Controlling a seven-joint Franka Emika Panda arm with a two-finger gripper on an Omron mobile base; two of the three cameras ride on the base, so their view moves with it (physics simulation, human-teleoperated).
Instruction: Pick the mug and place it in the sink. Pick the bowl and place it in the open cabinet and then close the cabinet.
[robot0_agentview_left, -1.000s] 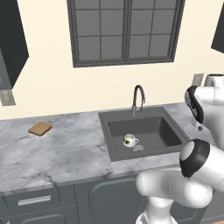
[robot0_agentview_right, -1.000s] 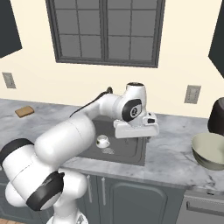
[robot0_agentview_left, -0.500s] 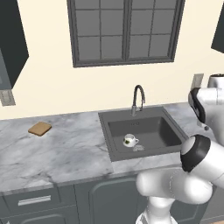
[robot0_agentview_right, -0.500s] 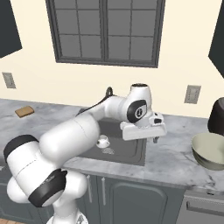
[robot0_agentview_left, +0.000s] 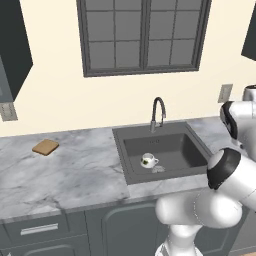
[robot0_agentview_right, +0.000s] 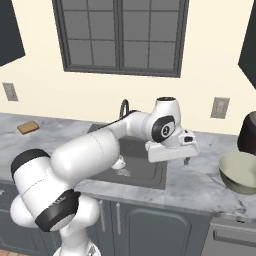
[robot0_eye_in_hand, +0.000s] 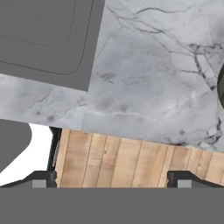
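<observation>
The small white mug (robot0_agentview_left: 148, 160) stands upright in the dark grey sink (robot0_agentview_left: 192, 152), near its front left, below the curved faucet (robot0_agentview_left: 158, 113). In the right base view the arm hides most of the mug. The round bowl (robot0_agentview_right: 242, 172) sits on the marble counter at the far right, and a sliver of its rim (robot0_eye_in_hand: 222, 89) shows in the hand view. My gripper (robot0_agentview_right: 185, 159) hangs open and empty over the counter between sink and bowl, pointing down. Its fingertips (robot0_eye_in_hand: 43, 180) stand wide apart. Dark wall cabinets (robot0_agentview_right: 248, 45) hang at the upper corners; which one stands open I cannot tell.
A tall dark pot-like thing (robot0_agentview_right: 248, 132) stands behind the bowl. A brown slab (robot0_agentview_left: 45, 146) lies on the counter far left. A wall outlet (robot0_agentview_right: 219, 107) sits above the counter. The counter's front edge and the wooden floor (robot0_eye_in_hand: 131, 162) lie just below my hand.
The arm has swung right, carrying the open gripper from above the sink's right edge to over the counter nearer the bowl. Mug and bowl have not moved.
</observation>
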